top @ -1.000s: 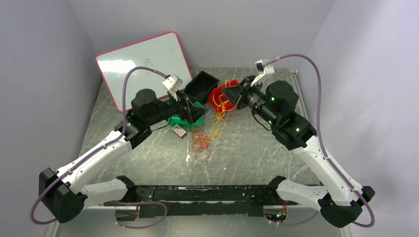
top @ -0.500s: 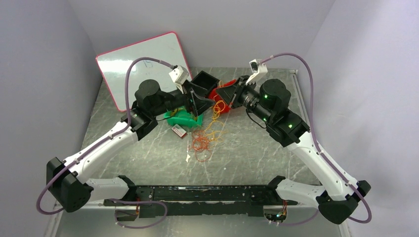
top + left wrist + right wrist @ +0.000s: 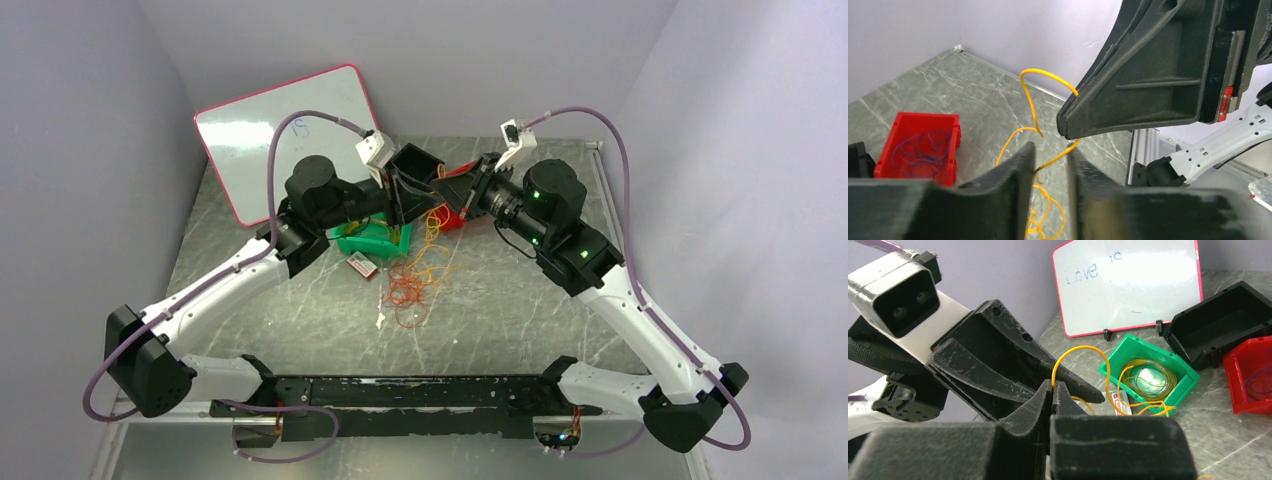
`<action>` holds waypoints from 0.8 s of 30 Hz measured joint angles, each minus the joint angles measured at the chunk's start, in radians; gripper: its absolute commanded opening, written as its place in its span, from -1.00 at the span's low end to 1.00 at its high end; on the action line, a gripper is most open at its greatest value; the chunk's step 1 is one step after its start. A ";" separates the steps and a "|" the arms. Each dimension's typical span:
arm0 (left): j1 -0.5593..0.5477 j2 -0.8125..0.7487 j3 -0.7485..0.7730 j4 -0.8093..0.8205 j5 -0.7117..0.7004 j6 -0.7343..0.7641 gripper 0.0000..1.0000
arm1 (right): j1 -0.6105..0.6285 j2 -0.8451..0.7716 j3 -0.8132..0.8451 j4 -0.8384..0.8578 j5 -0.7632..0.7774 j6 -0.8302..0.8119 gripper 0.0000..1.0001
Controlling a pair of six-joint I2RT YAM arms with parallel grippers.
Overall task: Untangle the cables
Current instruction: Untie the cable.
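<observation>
The cables are a loose tangle of orange and red loops [image 3: 407, 290] on the table, with yellow strands [image 3: 432, 228] rising from it. My right gripper [image 3: 1053, 386] is shut on one yellow cable [image 3: 1079, 348], which arcs up out of its tips. My left gripper [image 3: 1050, 154] is right beside it, tip to tip. Its jaws stand narrowly open with that yellow cable [image 3: 1031, 102] crossing the gap and touching the left finger [image 3: 1015, 167]. From above, the left gripper [image 3: 402, 200] and the right gripper [image 3: 446, 192] meet over the bins at the back.
A green bin [image 3: 1182, 371] holds a coil of yellow cable. A black bin [image 3: 1220, 325] and a red bin [image 3: 915, 125] with bluish loops stand nearby. A whiteboard [image 3: 290, 130] leans at the back left. A small card [image 3: 362, 266] lies by the green bin.
My left gripper has swung right and back to meet the right gripper, and its jaws have narrowed around the yellow cable. The right gripper has shifted slightly left, still shut.
</observation>
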 measured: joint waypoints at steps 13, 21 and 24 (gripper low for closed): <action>-0.004 -0.020 0.000 -0.040 0.004 0.023 -0.86 | 0.000 -0.047 -0.085 0.055 0.064 -0.042 -0.38; -0.004 -0.031 0.042 -0.140 -0.006 0.061 -0.86 | 0.000 -0.317 -0.405 0.198 0.134 -0.231 0.08; -0.004 -0.031 0.063 -0.171 -0.005 0.069 -0.86 | 0.000 -0.356 -0.479 0.257 0.149 -0.311 0.09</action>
